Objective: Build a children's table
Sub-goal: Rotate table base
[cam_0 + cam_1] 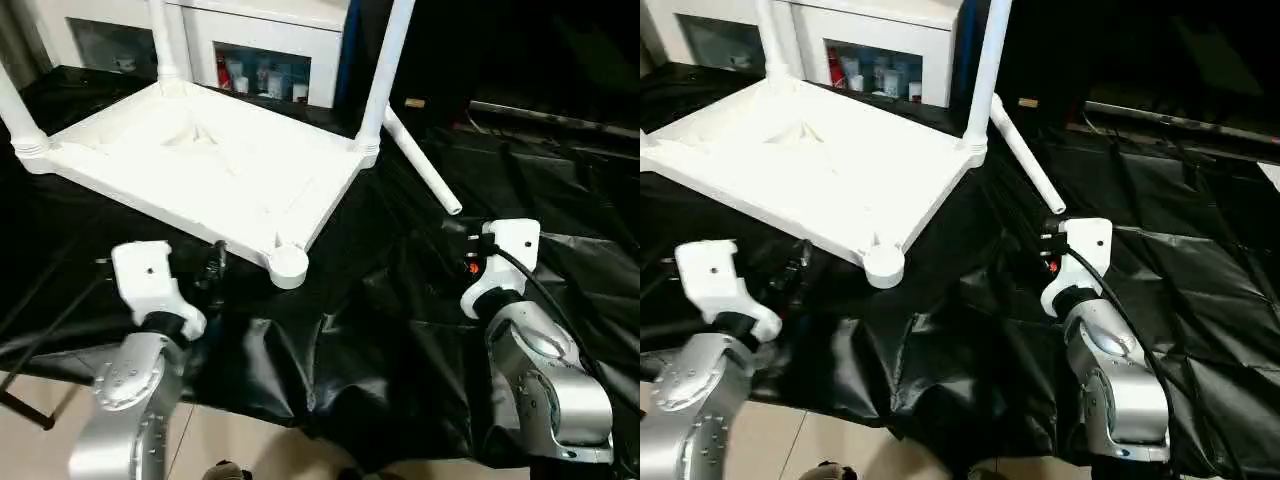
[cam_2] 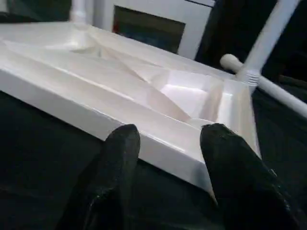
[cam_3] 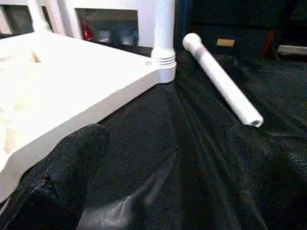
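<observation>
Black sheet (image 1: 400, 330) w/ tabletop (image 1: 200, 160), loose leg (image 1: 420, 165); both grippers open, empty.

Black sheet (image 1: 400, 330) over surface; white glass-door cabinet (image 1: 265, 45) behind.

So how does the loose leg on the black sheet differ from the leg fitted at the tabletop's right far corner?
The loose leg lies flat on the black sheet; the fitted leg stands upright. The loose leg sits in no socket, just beside the tabletop; the fitted leg is seated in a corner socket. The loose leg's open end shows; the fitted leg's top runs out of frame. Both are white tubes.
</observation>
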You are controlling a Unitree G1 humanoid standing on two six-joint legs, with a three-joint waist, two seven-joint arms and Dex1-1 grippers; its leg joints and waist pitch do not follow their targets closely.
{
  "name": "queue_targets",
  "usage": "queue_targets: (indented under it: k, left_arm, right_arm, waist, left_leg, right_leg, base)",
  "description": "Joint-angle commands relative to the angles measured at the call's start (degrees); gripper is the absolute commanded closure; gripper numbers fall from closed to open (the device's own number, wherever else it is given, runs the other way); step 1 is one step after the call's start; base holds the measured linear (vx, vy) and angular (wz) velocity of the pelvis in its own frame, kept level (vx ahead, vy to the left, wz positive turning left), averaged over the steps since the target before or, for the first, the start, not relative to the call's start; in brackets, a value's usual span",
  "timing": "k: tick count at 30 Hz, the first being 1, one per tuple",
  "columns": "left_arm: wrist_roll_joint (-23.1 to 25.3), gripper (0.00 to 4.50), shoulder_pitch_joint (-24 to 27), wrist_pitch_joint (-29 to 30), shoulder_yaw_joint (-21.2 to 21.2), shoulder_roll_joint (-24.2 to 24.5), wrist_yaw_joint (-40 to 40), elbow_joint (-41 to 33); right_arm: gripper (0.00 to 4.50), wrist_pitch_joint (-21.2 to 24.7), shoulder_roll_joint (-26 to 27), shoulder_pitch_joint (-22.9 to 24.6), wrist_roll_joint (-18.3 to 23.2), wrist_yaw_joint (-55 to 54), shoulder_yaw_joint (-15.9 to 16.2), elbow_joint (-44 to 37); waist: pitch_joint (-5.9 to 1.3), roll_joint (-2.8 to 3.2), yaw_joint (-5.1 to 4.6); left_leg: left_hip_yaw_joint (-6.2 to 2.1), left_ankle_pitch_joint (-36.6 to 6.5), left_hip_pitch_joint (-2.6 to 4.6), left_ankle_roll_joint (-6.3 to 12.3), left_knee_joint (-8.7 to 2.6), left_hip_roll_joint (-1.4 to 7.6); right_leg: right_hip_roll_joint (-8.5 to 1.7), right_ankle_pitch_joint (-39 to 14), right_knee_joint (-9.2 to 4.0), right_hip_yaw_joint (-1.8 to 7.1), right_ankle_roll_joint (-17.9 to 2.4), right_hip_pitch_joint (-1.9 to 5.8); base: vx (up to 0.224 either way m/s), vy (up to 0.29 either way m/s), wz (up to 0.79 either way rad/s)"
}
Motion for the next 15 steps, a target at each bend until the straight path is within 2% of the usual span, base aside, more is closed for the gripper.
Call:
queue_targets:
  k: [1,2,3,4,5,6,7,8,9,10,11,12,13,14,15]
  left_arm:
    - [1.61,1.78,-0.62,-0.29,-0.40,0.08,1.61,0.22]
    - [2.97,1.73,-1.13,-0.38,-0.66,0.27,2.77,0.92]
    - [4.39,1.73,-1.95,-0.86,-1.08,0.37,3.92,1.75]
    - [4.96,1.53,-2.88,-0.81,-1.50,0.49,4.25,2.39]
    - [6.23,1.44,-3.16,-0.62,-2.30,1.17,4.55,2.49]
    - [6.80,1.39,-3.29,-0.54,-2.66,1.47,4.69,2.53]
    - [7.92,1.23,-3.53,-0.58,-3.69,2.24,4.61,2.69]
    - [8.22,1.23,-3.70,-0.33,-4.35,2.52,4.56,2.79]
    - [8.25,1.10,-3.74,-0.31,-4.43,2.50,4.63,2.83]
    - [8.07,0.99,-3.93,-0.19,-4.80,2.27,4.84,2.86]
    - [7.98,0.93,-3.95,-0.12,-4.88,2.15,4.94,2.75]
    - [7.98,0.88,-3.95,-0.12,-4.88,2.15,4.94,2.75]
    - [8.06,0.80,-3.88,-0.19,-5.01,2.00,5.04,2.59]
    - [7.08,0.70,-3.81,0.02,-4.53,1.19,5.01,2.53]
    - [6.68,0.60,-3.80,0.14,-4.32,0.90,4.99,2.54]
  right_arm:
    - [0.00,1.35,-0.49,0.55,-0.37,-0.49,0.43,-1.68]
    - [0.00,1.60,-0.62,0.60,-1.41,-1.33,0.76,-1.78]
    - [0.00,1.75,-0.92,0.33,-2.64,-2.31,0.91,-1.33]
    - [0.00,1.51,-2.06,0.01,-4.58,-3.02,1.75,-0.73]
    - [0.00,1.37,-2.61,0.02,-4.90,-2.61,2.18,-0.61]
    - [0.00,1.30,-2.86,0.03,-5.04,-2.43,2.37,-0.56]
    - [0.00,1.72,-2.91,0.10,-5.03,-2.66,2.27,-0.48]
    - [0.00,1.71,-3.34,0.11,-5.46,-2.73,2.59,-0.40]
    - [0.00,1.83,-3.40,0.12,-5.42,-2.67,2.63,-0.40]
    - [0.00,2.34,-3.55,0.23,-5.50,-2.89,2.80,-0.52]
    - [0.00,2.43,-3.57,0.33,-5.65,-3.09,2.87,-0.65]
    - [0.00,2.43,-3.57,0.33,-5.65,-3.09,2.87,-0.65]
    - [0.00,2.01,-3.49,0.38,-6.51,-4.25,2.71,-0.43]
    - [0.00,1.87,-2.55,0.23,-6.47,-5.96,1.53,0.02]
    - [0.00,1.88,-2.19,0.17,-6.28,-6.40,1.09,0.16]
  waist:
    - [-3.29,0.76,0.11]
    - [-3.36,0.94,0.18]
    - [-3.45,0.85,0.23]
    - [-3.45,0.82,0.32]
    - [-3.50,0.94,0.58]
    - [-3.40,1.19,0.54]
    - [-3.43,1.32,0.19]
    - [-2.70,2.49,0.23]
    - [-3.25,2.83,-0.06]
    - [-3.07,3.39,-1.18]
    - [-3.16,3.91,-1.96]
    - [-2.90,3.83,-2.16]
    - [-2.64,3.33,-2.21]
    - [-2.60,2.59,-1.89]
    - [-2.55,2.14,-1.55]
  left_leg:
    - [-1.13,-23.50,1.46,-1.38,-5.02,2.00]
    - [-1.11,-22.75,1.41,-1.40,-5.05,2.06]
    - [-1.03,-22.36,1.49,-1.40,-4.99,2.06]
    - [-0.91,-21.99,1.54,-1.50,-4.94,2.02]
    - [-0.84,-22.13,1.89,-1.69,-4.81,2.00]
    - [-1.15,-22.61,1.97,-2.28,-4.96,2.24]
    - [-1.71,-23.59,2.00,-3.58,-5.15,2.72]
    - [-5.32,-29.12,-1.35,-2.25,-8.00,2.47]
    - [-7.59,-32.94,-0.23,-2.31,-8.13,3.98]
    - [-10.97,-36.95,0.00,-0.64,-9.13,5.45]
    - [-14.50,-37.13,1.22,1.90,-9.83,6.08]
    - [-15.70,-35.89,1.29,3.59,-10.03,5.94]
    - [-16.55,-32.98,-0.32,6.18,-10.09,3.25]
    - [-12.24,-29.10,1.39,7.46,-7.55,4.67]
    - [-9.62,-27.00,0.76,6.94,-5.37,1.84]
  right_leg:
    - [-3.87,-25.31,-5.03,2.40,-0.78,1.26]
    - [-3.74,-23.81,-4.85,2.49,-1.11,1.35]
    - [-3.69,-23.03,-4.80,2.52,-1.26,1.36]
    - [-3.58,-22.41,-4.71,2.58,-1.40,1.28]
    - [-3.66,-22.63,-4.79,2.62,-1.58,1.13]
    - [-3.25,-22.37,-4.70,2.41,-1.52,1.14]
    - [-2.18,-20.44,-4.64,1.71,-0.97,1.42]
    - [-2.36,-18.84,-2.87,-1.51,-2.00,4.01]
    - [-2.17,-16.49,-1.96,-1.85,-2.73,3.77]
    - [-2.06,-12.58,0.31,-1.97,-5.94,3.66]
    - [-1.08,-11.04,3.13,-1.89,-10.04,2.59]
    - [-0.89,-11.61,4.08,-1.60,-11.90,2.25]
    - [-1.39,-13.35,4.02,-0.85,-15.92,3.16]
    - [-2.78,-12.88,1.65,0.80,-18.73,1.47]
    - [-3.36,-14.85,-1.11,1.75,-21.38,1.64]
  base:
    - [0.000,0.000,0.00]
    - [0.000,0.000,0.00]
    - [0.000,0.000,0.00]
    - [0.000,0.000,0.00]
    - [0.000,0.000,0.00]
    - [0.000,0.000,0.00]
    - [0.000,0.000,0.00]
    - [-0.024,-0.029,0.23]
    - [-0.031,-0.019,0.24]
    - [0.007,-0.072,0.53]
    - [0.062,-0.137,0.59]
    - [0.070,-0.249,0.86]
    - [0.032,-0.197,0.56]
    - [0.039,-0.268,0.45]
    - [0.006,-0.273,0.24]
